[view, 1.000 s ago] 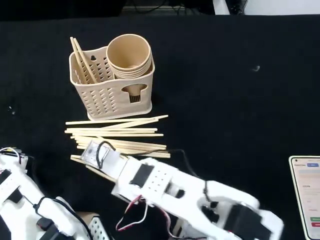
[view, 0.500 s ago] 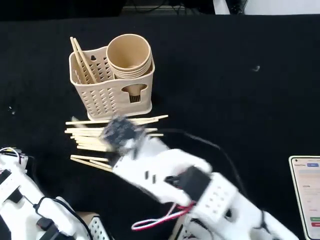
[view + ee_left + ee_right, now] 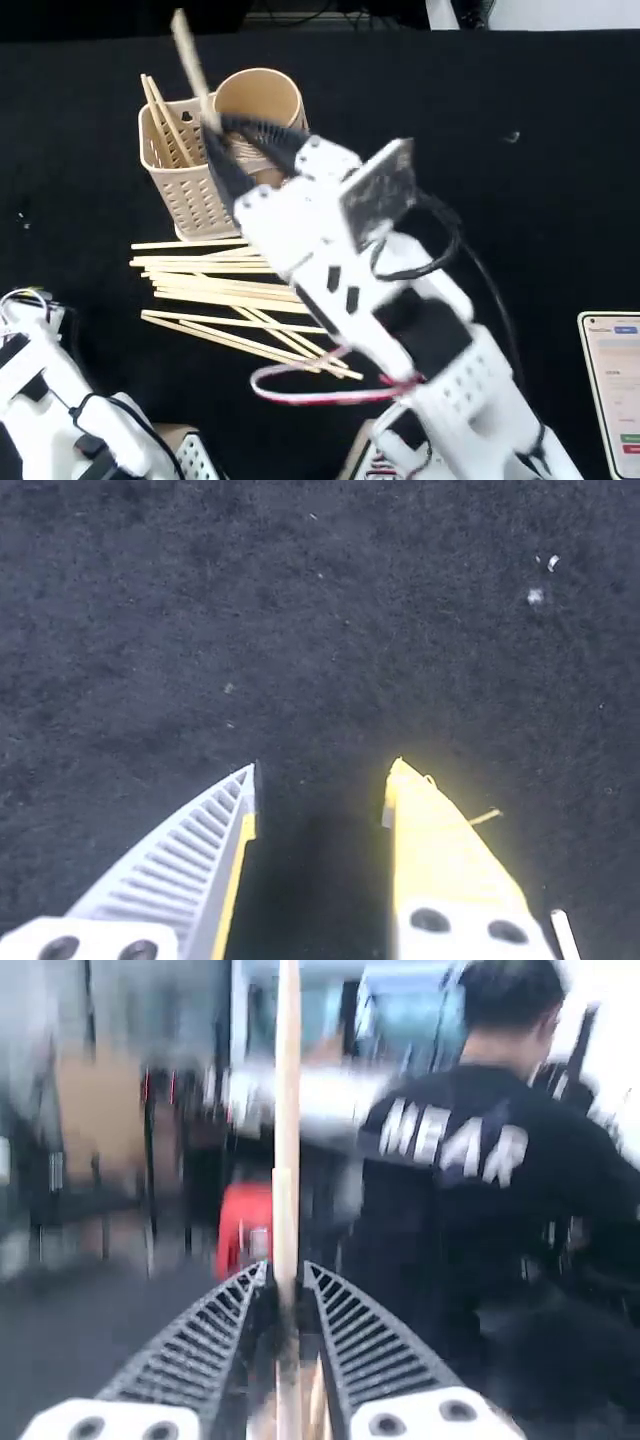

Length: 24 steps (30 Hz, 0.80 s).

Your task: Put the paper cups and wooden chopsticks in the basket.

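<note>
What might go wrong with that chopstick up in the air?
The right claw grips the chopstick near one end, so it might tilt or slip out. It hangs over the basket close to the paper cups, so it may land in a cup or miss the chopstick side.

Only a person's black shirt is showing legible lettering, the word NEAR. The chopstick (image 3: 190, 50) clamped in the right gripper (image 3: 212, 132) is showing bare wood only. A phone (image 3: 612, 385) is lying at the table's edge, well apart from that gripper, off beside the base end of its arm. Its lit screen is carrying lines of print and small coloured buttons, all too small to read.
</note>
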Motion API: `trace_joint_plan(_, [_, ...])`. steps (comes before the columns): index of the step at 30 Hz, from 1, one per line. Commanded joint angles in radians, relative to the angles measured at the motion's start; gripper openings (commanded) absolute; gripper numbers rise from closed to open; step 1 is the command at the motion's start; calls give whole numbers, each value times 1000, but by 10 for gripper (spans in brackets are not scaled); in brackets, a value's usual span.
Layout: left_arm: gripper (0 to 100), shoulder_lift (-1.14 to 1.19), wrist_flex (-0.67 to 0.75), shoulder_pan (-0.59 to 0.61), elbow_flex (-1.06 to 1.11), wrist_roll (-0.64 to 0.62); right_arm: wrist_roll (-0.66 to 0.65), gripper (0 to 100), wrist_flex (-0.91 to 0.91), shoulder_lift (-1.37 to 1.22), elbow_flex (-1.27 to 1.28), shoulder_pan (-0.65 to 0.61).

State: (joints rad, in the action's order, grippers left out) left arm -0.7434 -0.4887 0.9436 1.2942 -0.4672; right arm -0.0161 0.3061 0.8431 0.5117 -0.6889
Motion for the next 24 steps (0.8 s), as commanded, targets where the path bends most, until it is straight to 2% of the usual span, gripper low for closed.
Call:
trace_joint_plan(1, [213, -8, 18, -45, -33, -2, 80, 11, -302, -113, -51, 58])
trace_joint_plan(4, [213, -6, 18, -51, -33, -2, 83, 11, -445, -217, -61, 69])
trace_joint_plan(7, [213, -5, 18, -51, -35, -2, 81, 11, -502, -317, -105, 69])
trace_joint_plan(15, [213, -5, 18, -51, -35, -2, 83, 11, -500, -515, -199, 64])
trace_joint_plan(22, [213, -8, 18, -51, -33, -2, 83, 15, -439, -576, -61, 64])
trace_joint_plan(24, [213, -8, 18, -51, -33, -2, 83, 56, -437, -575, -28, 64])
